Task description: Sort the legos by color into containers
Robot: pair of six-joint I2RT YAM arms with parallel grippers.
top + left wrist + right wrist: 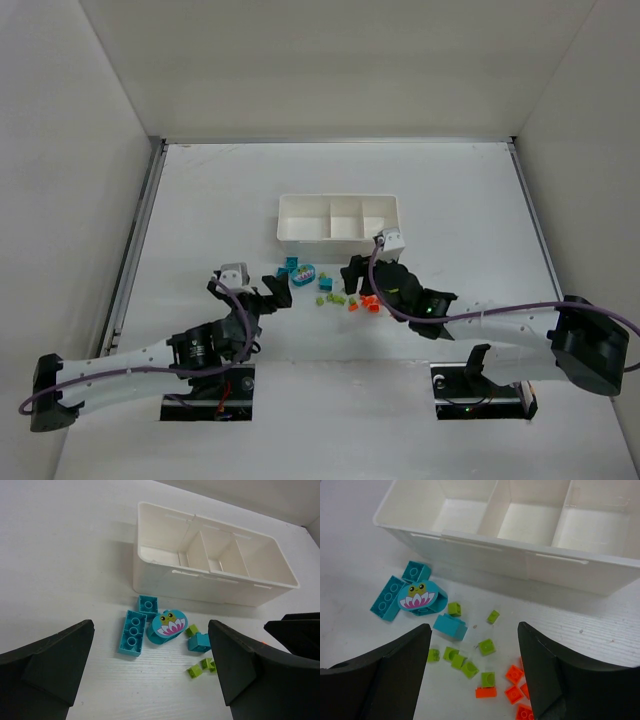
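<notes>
Overhead, the white three-compartment plastic tray (335,237) sits near the middle of the white table (200,200). The small teal, lime and orange plastic legos (325,290) lie outside it, on the side toward the near edge. They are too tiny here to count. They sit between the left gripper (280,292) and the right gripper (352,278), whose finger spacing is unreadable from above.

From the left wrist, its fingers (50,670) stand wide apart, empty, with teal bricks (133,632) beyond them. A dark shape (295,632) is cut off at the right edge.

From the right wrist, the fingers are likewise spread and empty. One hides part of the orange bricks (512,692), and the bottom edge cuts off others.
</notes>
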